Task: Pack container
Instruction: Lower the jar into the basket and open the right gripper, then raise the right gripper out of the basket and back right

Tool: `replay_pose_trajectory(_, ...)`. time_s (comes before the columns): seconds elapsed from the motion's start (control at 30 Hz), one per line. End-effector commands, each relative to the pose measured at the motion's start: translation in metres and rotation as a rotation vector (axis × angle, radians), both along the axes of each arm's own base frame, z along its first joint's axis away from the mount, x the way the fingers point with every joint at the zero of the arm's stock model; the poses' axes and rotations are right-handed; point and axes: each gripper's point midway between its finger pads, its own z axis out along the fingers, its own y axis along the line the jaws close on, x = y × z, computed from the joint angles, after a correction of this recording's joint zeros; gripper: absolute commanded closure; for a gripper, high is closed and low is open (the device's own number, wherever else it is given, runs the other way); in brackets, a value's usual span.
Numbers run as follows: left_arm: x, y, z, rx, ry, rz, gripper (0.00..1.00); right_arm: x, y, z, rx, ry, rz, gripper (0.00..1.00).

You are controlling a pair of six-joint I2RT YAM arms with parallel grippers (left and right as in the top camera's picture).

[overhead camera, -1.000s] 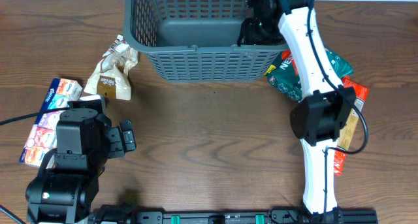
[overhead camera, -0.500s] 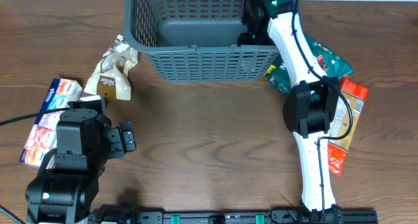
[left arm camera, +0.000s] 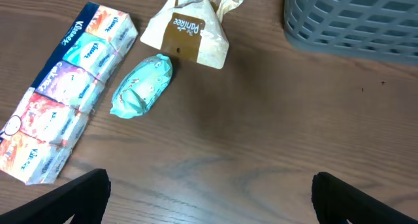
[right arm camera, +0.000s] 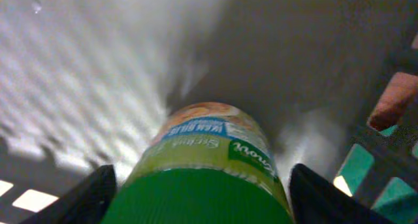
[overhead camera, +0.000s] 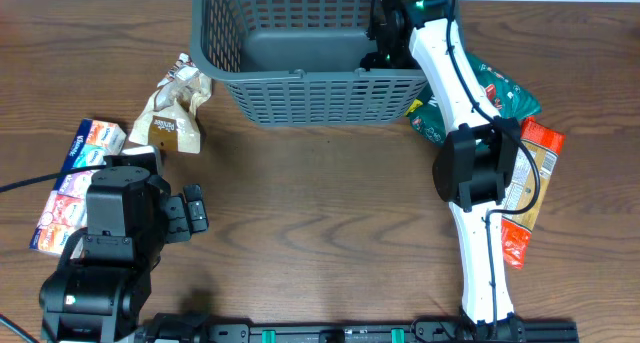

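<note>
The dark grey lattice container (overhead camera: 300,75) stands at the back middle of the table; its corner shows in the left wrist view (left arm camera: 353,21). My right gripper (overhead camera: 385,48) reaches down into its right end. In the right wrist view the gripper (right arm camera: 202,201) is opening around a green-lidded canister (right arm camera: 209,152) with a light green label, close to the container's grey floor (right arm camera: 98,67). My left gripper (overhead camera: 195,213) is open and empty over bare table at the front left; it also shows in the left wrist view (left arm camera: 210,201).
A tissue multipack (left arm camera: 59,126), a teal packet (left arm camera: 142,85) and a tan paper bag (left arm camera: 189,34) lie left of the container. A green bag (overhead camera: 500,93) and an orange packet (overhead camera: 530,173) lie on the right, beside the right arm.
The right arm lowered its gripper deeper into the container's right end; it has held still for the last half second. The left arm has not moved.
</note>
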Motion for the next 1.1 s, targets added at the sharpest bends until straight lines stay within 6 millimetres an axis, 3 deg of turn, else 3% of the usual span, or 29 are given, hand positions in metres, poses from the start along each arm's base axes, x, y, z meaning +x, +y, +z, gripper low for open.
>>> replay_pose_trajectory(0.0,0.001,0.003,0.007,0.011,-0.018,0.009,0.01,0.001,-0.003,0.003,-0.013,-0.011,0.029,0.23)
replay_pose_trajectory(0.23,0.001,0.003,0.007,0.011,-0.018,0.009,0.01,-0.001,-0.001,0.006,-0.014,-0.009,0.054,0.17)
replay_pose_trajectory(0.37,0.001,0.003,0.007,0.011,-0.018,0.009,0.01,-0.002,0.005,0.024,-0.013,-0.037,0.108,0.14)
replay_pose_trajectory(0.5,0.001,0.003,0.007,0.011,-0.018,0.009,0.01,0.002,0.016,0.067,0.007,-0.127,0.147,0.12)
replay_pose_trajectory(0.63,0.001,0.003,0.007,0.011,-0.018,0.009,0.01,-0.001,0.036,0.133,0.137,-0.257,0.198,0.09)
replay_pose_trajectory(0.7,0.001,0.003,0.007,0.011,-0.018,0.009,0.01,-0.001,0.033,0.167,0.158,-0.337,0.188,0.07)
replay_pose_trajectory(0.73,0.001,0.003,0.007,0.011,-0.018,0.009,0.01,-0.001,0.025,0.192,0.155,-0.396,0.15,0.05)
replay_pose_trajectory(0.8,0.001,0.003,0.007,0.011,-0.018,0.009,0.01,-0.002,0.008,0.221,0.132,-0.471,0.072,0.05)
replay_pose_trajectory(0.93,0.001,0.003,0.007,0.011,-0.018,0.009,0.01,-0.013,-0.06,0.285,0.039,-0.617,-0.218,0.01)
replay_pose_trajectory(1.07,0.001,0.003,0.007,0.011,-0.018,0.009,0.01,-0.049,-0.131,0.329,0.015,-0.673,-0.477,0.01)
